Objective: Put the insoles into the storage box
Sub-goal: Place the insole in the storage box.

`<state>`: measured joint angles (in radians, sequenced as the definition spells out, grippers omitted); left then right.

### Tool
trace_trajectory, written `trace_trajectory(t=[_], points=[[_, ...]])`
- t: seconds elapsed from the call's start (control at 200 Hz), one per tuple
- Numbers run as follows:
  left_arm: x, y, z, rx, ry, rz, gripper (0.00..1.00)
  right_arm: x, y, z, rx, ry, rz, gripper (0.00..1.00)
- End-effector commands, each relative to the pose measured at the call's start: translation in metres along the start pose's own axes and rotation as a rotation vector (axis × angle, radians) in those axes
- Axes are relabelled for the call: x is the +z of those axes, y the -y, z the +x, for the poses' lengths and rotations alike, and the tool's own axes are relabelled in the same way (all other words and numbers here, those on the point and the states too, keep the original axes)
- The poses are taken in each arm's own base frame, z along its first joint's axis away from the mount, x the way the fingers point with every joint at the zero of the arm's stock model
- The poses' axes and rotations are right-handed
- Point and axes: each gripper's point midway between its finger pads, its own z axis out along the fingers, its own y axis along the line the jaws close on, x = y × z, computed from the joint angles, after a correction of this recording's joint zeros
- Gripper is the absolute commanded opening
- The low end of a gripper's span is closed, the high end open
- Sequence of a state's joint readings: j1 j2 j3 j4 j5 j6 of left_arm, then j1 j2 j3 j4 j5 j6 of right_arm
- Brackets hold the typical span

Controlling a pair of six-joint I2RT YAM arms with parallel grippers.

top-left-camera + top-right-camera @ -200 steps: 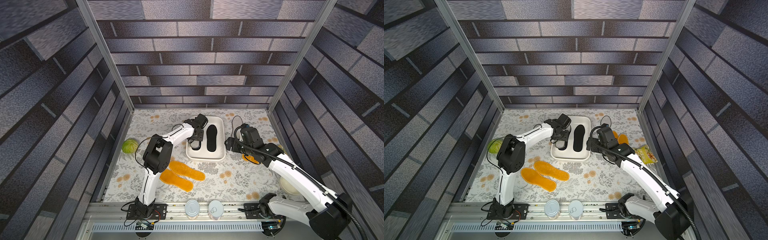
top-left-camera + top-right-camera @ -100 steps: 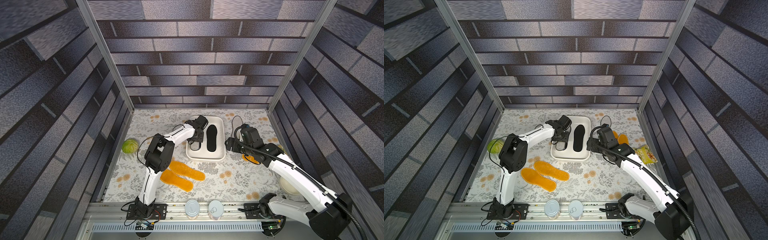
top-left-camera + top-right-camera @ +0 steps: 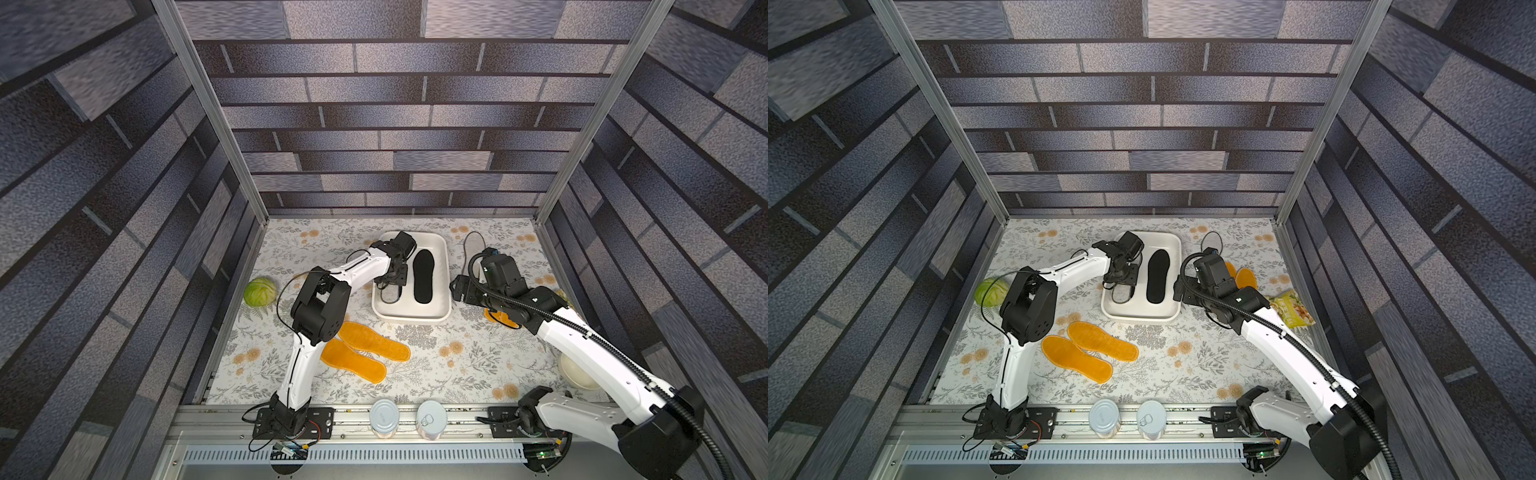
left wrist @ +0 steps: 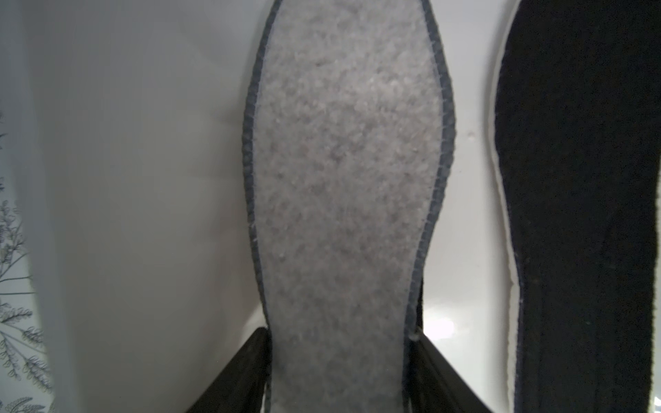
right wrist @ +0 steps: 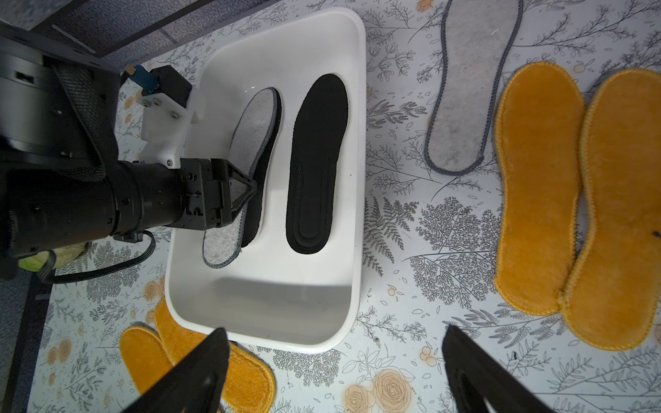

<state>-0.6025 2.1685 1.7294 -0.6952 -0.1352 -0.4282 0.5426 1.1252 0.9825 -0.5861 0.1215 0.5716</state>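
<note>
Grey felt insole (image 5: 254, 121) is pinched by the left gripper (image 5: 250, 189) inside the storage box (image 5: 279, 304), beside a black insole (image 5: 318, 161); the right gripper (image 5: 332, 336) is spread, empty. Four orange insoles (image 5: 536, 196) and a second grey insole (image 5: 468, 89) are left outside.

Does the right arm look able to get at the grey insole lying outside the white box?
Probably yes: that grey insole lies uncovered on the table, and the right end effector hangs open nearby.

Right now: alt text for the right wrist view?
The left gripper holds a grey felt insole tilted inside the storage box, beside a black insole lying flat. Outside on the floral cloth lie a second grey insole and four orange insoles; the right gripper is open.
</note>
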Motion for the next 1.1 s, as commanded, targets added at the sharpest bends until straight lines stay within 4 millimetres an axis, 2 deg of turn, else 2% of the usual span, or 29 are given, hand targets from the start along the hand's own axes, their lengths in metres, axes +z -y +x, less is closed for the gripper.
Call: trace_trajectory(t=[0.0,0.185,0.296,0.601,0.701,0.877,1.017,1.032,1.097], points=[[-0.003,0.008,-0.006,-0.016,0.014,0.016,0.62,-0.001,0.005,0.004,0.019,-0.009,0.006,0.94],[-0.004,0.009,-0.007,-0.015,0.016,0.016,0.63,-0.001,0.005,0.004,0.017,-0.011,0.007,0.94],[-0.006,0.009,-0.009,-0.014,0.02,0.014,0.67,0.0,0.005,0.004,0.016,-0.013,0.005,0.94],[-0.013,0.014,-0.014,-0.027,0.032,0.045,0.68,0.001,0.005,0.004,0.013,-0.014,0.006,0.94],[-0.025,0.017,-0.021,-0.031,0.053,0.068,0.69,0.0,0.006,0.002,0.015,-0.012,0.015,0.94],[-0.055,0.021,-0.032,-0.029,0.088,0.114,0.73,0.0,0.021,0.0,0.045,-0.021,0.108,0.95],[-0.083,0.023,-0.037,-0.02,0.124,0.159,0.84,0.008,0.038,-0.001,0.075,-0.063,0.196,1.0],[-0.087,0.023,-0.037,-0.02,0.127,0.164,0.85,0.005,0.035,-0.011,0.083,-0.045,0.193,1.0],[-0.101,0.021,-0.038,-0.021,0.152,0.182,0.9,0.009,0.041,-0.019,0.087,-0.061,0.235,1.0]])
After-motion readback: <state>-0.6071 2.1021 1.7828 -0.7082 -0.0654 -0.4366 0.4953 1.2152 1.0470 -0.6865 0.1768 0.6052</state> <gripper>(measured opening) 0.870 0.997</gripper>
